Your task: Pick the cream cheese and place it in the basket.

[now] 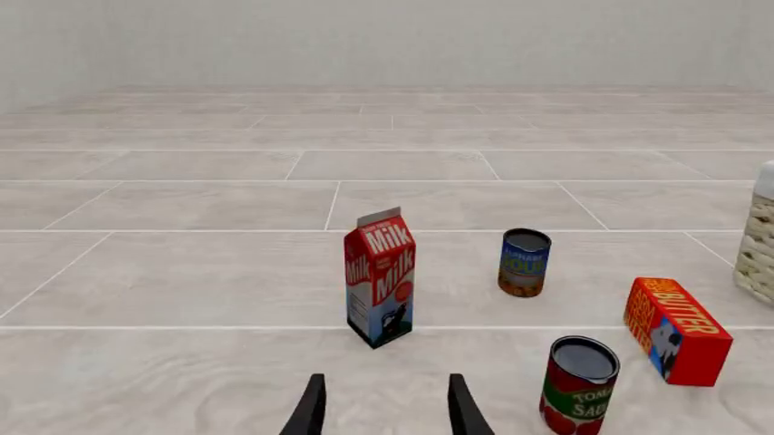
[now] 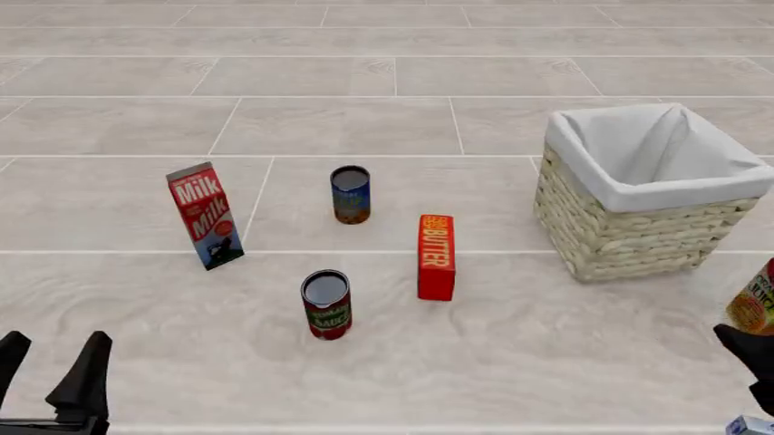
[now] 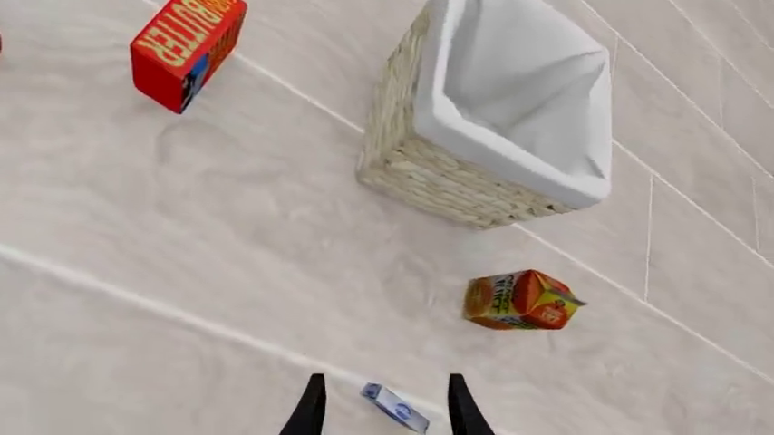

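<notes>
The cream cheese (image 3: 396,407) lies flat on the floor directly beneath the right pincer (image 3: 381,408), between its parted, empty fingers, long axis skewed across the gap. The basket (image 3: 418,172) stands at 12 o'clock. The left pincer (image 1: 384,408), also parted and empty, is well apart.

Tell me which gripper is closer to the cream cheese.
Right. The cream cheese lies on the floor between the right gripper's open fingers. The left gripper sits at the opposite near corner, far across from it.
</notes>
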### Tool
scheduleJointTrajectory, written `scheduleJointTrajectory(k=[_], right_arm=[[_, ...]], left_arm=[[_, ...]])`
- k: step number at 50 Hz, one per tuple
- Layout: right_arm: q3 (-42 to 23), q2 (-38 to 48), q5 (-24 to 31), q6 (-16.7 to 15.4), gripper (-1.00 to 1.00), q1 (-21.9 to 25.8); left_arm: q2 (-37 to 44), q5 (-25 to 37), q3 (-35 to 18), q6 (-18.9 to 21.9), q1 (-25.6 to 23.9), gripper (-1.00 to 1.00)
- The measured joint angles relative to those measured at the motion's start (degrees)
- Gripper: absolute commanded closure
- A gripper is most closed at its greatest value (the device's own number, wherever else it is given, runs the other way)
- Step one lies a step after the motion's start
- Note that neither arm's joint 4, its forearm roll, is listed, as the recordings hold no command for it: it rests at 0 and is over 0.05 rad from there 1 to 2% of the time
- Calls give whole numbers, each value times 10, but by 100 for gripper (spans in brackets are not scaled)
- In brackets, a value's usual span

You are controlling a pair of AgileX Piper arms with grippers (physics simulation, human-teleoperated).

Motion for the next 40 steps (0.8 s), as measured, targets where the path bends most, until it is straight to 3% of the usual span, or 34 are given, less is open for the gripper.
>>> scheduleJointTrajectory(k=[22, 40], right_arm=[[61, 90, -43, -155, -100, -95], [76, 141, -58, -252, -100, -171]], left_arm=[[0, 0, 0, 0, 0, -100], [0, 0, 0, 0, 0, -100]])
